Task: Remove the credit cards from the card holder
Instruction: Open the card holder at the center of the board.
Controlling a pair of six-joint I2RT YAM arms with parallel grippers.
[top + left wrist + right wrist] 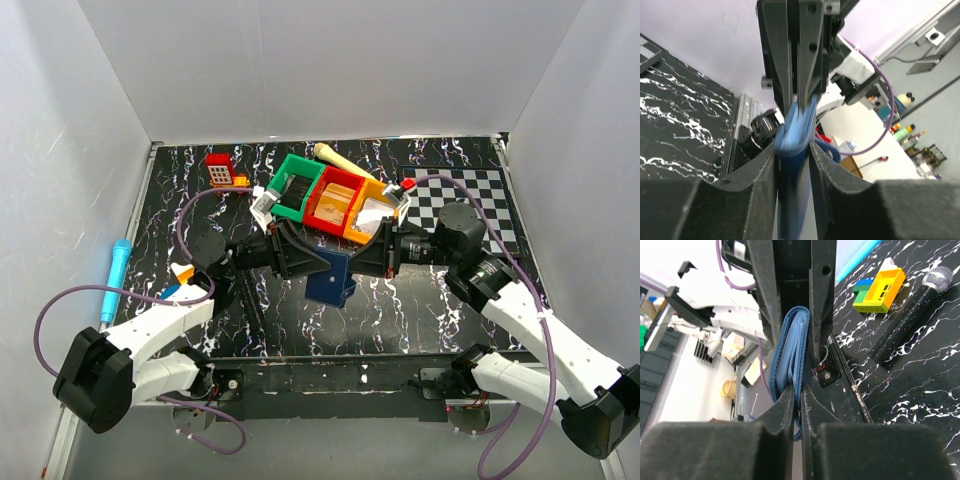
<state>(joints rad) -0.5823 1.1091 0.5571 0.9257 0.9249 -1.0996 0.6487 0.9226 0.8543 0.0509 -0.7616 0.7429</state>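
The right arm's jaws are pinching the folded card holder [331,277] near the red bin [318,195]; the left arm's are opening around it.

The left hand [792,156] opens around the blue card holder [799,125], whose far edge the right hand [800,99] grips.

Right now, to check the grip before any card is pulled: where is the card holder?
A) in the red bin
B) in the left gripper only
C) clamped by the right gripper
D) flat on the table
C: the top view shows the card holder between the left gripper and the right gripper, and the right wrist view shows the right gripper's fingers closed on it.
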